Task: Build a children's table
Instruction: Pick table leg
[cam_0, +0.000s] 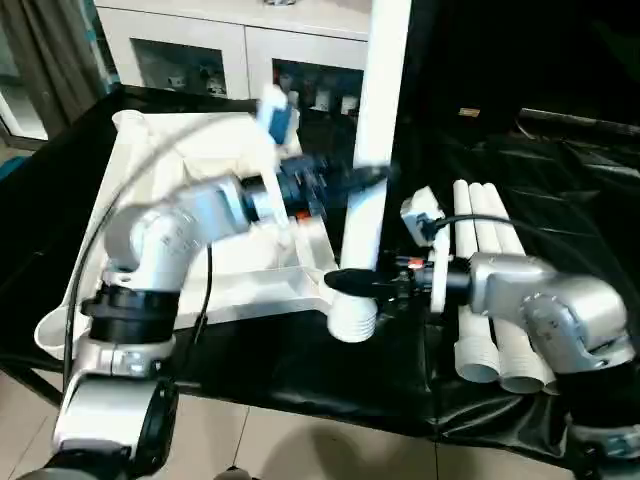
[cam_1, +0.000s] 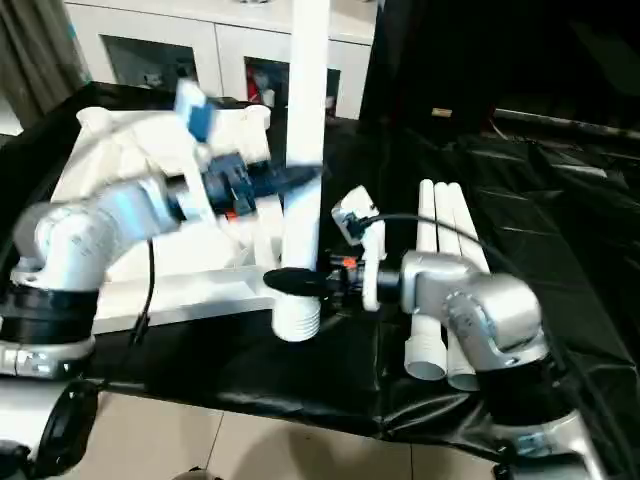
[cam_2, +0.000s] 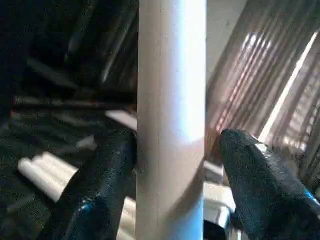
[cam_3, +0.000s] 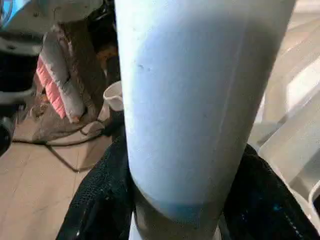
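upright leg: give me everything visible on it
The leg is a long, smooth white tube, plastic by its look, held upright in the air near the tabletop's near corner. Its ribbed lower end hangs near the corner socket. The right gripper is shut on it just above the ribs. The left gripper brackets it higher up, one finger apart from it.

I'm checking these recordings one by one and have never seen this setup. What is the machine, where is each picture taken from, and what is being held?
It is a humanoid robot with two silver arms. Two pictures come from its head, looking down over a table draped in black cloth. The other two come from cameras on its wrists, looking along the black fingers. An upright leg, a long white tube, is held in the air near a corner of the white tabletop. The right hand grips it low down; the left hand is around it higher up, one finger apart from the tube. Three spare legs lie to the right.
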